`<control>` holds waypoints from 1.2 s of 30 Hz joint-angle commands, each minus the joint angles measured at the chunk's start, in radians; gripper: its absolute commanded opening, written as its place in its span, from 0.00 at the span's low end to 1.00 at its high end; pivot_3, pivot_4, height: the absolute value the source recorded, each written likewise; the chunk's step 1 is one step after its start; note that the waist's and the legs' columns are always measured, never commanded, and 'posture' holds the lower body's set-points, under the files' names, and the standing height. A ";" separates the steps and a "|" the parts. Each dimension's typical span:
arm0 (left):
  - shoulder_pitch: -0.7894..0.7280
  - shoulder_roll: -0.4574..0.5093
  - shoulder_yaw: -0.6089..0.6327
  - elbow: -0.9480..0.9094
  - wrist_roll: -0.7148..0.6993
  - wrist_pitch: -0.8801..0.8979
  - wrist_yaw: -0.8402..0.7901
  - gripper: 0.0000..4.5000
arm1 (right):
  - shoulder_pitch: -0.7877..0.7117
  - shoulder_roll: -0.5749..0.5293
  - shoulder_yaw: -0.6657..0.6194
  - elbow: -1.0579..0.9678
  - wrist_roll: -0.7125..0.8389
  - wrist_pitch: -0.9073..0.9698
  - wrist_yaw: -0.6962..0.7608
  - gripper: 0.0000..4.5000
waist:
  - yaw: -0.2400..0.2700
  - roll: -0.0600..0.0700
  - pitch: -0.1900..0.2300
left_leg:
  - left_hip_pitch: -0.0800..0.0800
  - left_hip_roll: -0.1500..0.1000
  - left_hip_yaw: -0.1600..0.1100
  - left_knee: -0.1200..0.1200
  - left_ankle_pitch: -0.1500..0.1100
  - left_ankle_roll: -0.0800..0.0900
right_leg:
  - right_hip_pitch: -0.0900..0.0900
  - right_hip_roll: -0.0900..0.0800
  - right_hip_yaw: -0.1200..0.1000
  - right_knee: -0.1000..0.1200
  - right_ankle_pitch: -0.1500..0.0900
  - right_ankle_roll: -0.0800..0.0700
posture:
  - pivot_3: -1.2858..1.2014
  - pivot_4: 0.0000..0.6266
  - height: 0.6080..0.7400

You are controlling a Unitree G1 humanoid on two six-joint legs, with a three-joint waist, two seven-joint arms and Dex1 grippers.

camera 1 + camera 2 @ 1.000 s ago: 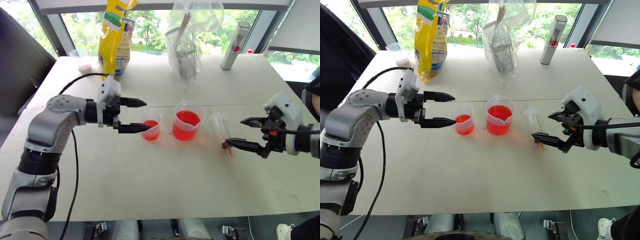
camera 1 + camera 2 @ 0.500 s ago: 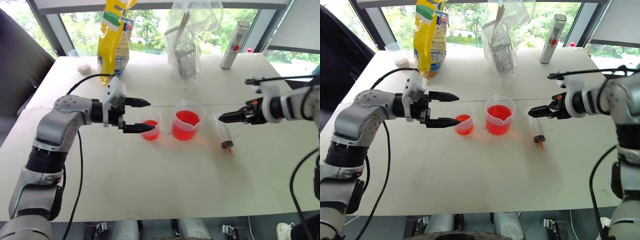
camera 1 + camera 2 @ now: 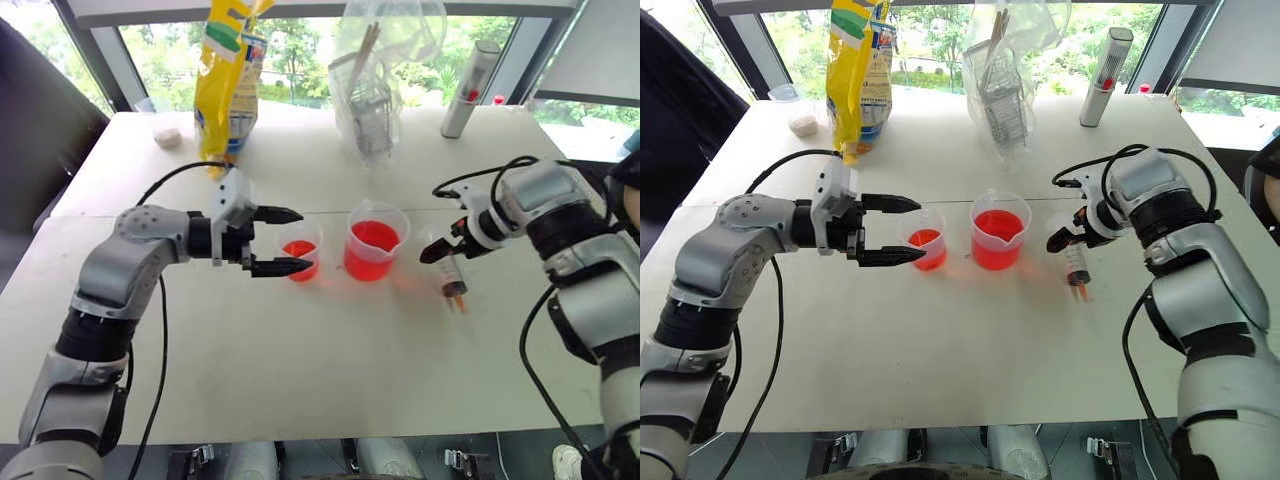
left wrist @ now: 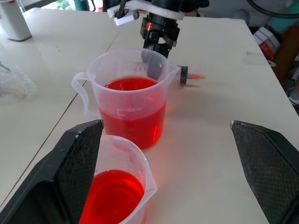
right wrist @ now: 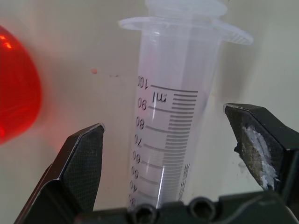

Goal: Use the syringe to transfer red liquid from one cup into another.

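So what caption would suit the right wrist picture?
Open right gripper straddling the large clear plastic graduated syringe lying on the white table.

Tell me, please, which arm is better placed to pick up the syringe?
The right. Its open pincer hangs just over the syringe lying on the table, barrel between the fingers. The left pincer is open beside the small cup, beyond the beaker.

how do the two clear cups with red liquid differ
The larger beaker has a pouring spout, a handle and a printed volume mark; the smaller cup shows no handle or mark. The beaker stands taller and wider. The smaller cup sits next to the open left pincer, while the beaker stands between it and the syringe. Both are clear plastic, upright, and hold red liquid.
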 commanded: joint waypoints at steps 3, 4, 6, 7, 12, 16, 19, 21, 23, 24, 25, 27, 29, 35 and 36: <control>0.014 0.023 0.045 -0.064 -0.015 0.003 0.023 1.00 | -0.050 0.076 0.014 0.162 -0.147 -0.145 0.077 0.99 | -0.008 -0.001 -0.001 | 0.001 0.000 0.000 0.000 0.000 0.000 | 0.002 0.000 -0.001 0.000 0.000 0.000 | 0.52 0.24 0.99; 0.018 0.025 0.047 -0.069 -0.017 0.006 0.025 1.00 | -0.050 0.089 0.017 0.183 -0.171 -0.160 0.088 0.94 | -0.010 -0.001 -0.001 | 0.001 0.000 0.000 0.000 0.000 0.000 | 0.002 0.000 -0.001 0.000 0.000 0.000 | 0.52 0.24 0.99; 0.021 0.029 0.050 -0.075 -0.020 0.009 0.030 1.00 | -0.051 0.108 0.016 0.213 -0.211 -0.181 0.110 0.82 | -0.016 -0.002 -0.001 | 0.003 0.000 0.000 0.001 0.000 0.000 | 0.004 0.000 -0.001 0.000 0.000 0.000 | 0.52 0.24 0.99; 0.022 0.030 0.051 -0.076 -0.019 0.008 0.032 1.00 | -0.043 0.114 0.027 0.211 -0.232 -0.186 0.133 0.71 | -0.019 -0.002 -0.001 | 0.003 0.000 0.000 0.001 0.000 0.000 | 0.005 0.000 -0.001 0.000 0.000 0.000 | 0.52 0.24 0.99; 0.008 0.035 0.050 -0.056 -0.014 0.003 0.029 1.00 | -0.001 0.123 0.050 0.159 -0.305 -0.162 0.213 0.31 | -0.020 -0.002 -0.001 | 0.003 0.000 -0.001 0.000 0.000 0.000 | 0.005 0.000 -0.002 0.000 0.000 0.000 | 0.52 0.24 0.99; -0.035 0.023 0.039 -0.012 -0.005 -0.009 0.020 1.00 | 0.012 0.093 -0.029 0.054 -0.320 -0.113 0.153 0.31 | -0.020 -0.002 -0.001 | 0.003 0.000 -0.001 0.000 0.000 0.000 | 0.004 0.000 -0.002 0.000 0.000 0.000 | 0.52 0.24 0.99; -0.069 0.007 0.028 0.017 -0.001 -0.018 0.013 1.00 | 0.060 0.010 -0.117 -0.162 -0.312 -0.066 0.118 0.31 | -0.020 -0.002 -0.001 | 0.003 0.000 -0.001 0.000 0.000 0.000 | 0.005 0.000 -0.002 0.000 0.000 0.000 | 0.52 0.24 0.99; -0.096 -0.004 0.018 0.043 0.007 -0.031 0.004 1.00 | 0.125 -0.071 -0.190 -0.387 -0.297 -0.038 0.102 0.31 | -0.012 0.000 0.000 | 0.002 0.000 -0.002 0.000 0.000 0.000 | 0.004 -0.001 -0.002 0.000 0.000 0.000 | 0.52 0.24 0.99; -0.116 -0.008 0.009 0.071 0.018 -0.049 -0.014 1.00 | 0.207 -0.157 -0.268 -0.633 -0.294 -0.020 0.074 0.31 | -0.004 0.002 0.001 | -0.001 -0.001 -0.002 0.000 0.000 0.000 | 0.001 -0.001 -0.001 0.000 0.000 0.000 | 0.52 0.24 0.99; -0.133 -0.016 0.004 0.087 0.022 -0.052 -0.020 1.00 | 0.240 -0.185 -0.333 -0.729 -0.288 -0.014 0.048 0.31 | 0.002 0.002 0.001 | -0.001 -0.001 -0.002 0.000 0.000 0.000 | 0.001 -0.001 -0.001 0.000 0.000 0.000 | 0.52 0.24 0.99; -0.142 -0.015 0.005 0.101 0.023 -0.056 -0.032 1.00 | 0.263 -0.192 -0.392 -0.815 -0.278 0.000 0.023 0.31 | 0.002 0.002 0.001 | -0.001 -0.001 -0.002 0.000 0.000 0.000 | 0.000 -0.001 -0.001 -0.001 0.000 0.000 | 0.52 0.24 0.99; -0.172 -0.016 0.002 0.134 0.021 -0.062 -0.061 1.00 | 0.270 -0.165 -0.537 -0.964 -0.234 0.053 -0.011 0.31 | -0.001 0.002 0.001 | 0.000 0.000 -0.001 -0.001 0.000 0.000 | 0.000 0.000 -0.001 0.000 0.000 0.000 | 0.52 0.24 0.99; -0.213 -0.027 -0.011 0.186 0.034 -0.082 -0.089 1.00 | 0.268 -0.111 -0.671 -1.094 -0.194 0.007 -0.054 0.31 | -0.006 0.002 0.001 | 0.001 0.000 -0.001 -0.001 0.000 0.000 | 0.001 0.001 -0.001 0.001 0.000 0.000 | 0.52 0.24 0.99; -0.323 -0.056 -0.036 0.358 0.091 -0.176 -0.170 1.00 | 0.206 0.215 -0.930 -1.285 -0.046 -0.056 -0.221 0.31 | -0.012 0.002 0.000 | 0.002 0.000 -0.001 0.000 0.000 0.000 | 0.003 0.002 -0.002 0.001 0.000 0.000 | 0.52 0.24 0.99; -0.339 -0.063 -0.041 0.379 0.100 -0.187 -0.180 1.00 | 0.209 0.264 -0.951 -1.303 -0.023 -0.083 -0.246 0.31 | -0.011 0.002 0.000 | 0.002 0.000 -0.001 0.000 0.000 0.000 | 0.003 0.001 -0.002 0.001 0.000 0.000 | 0.52 0.24 0.99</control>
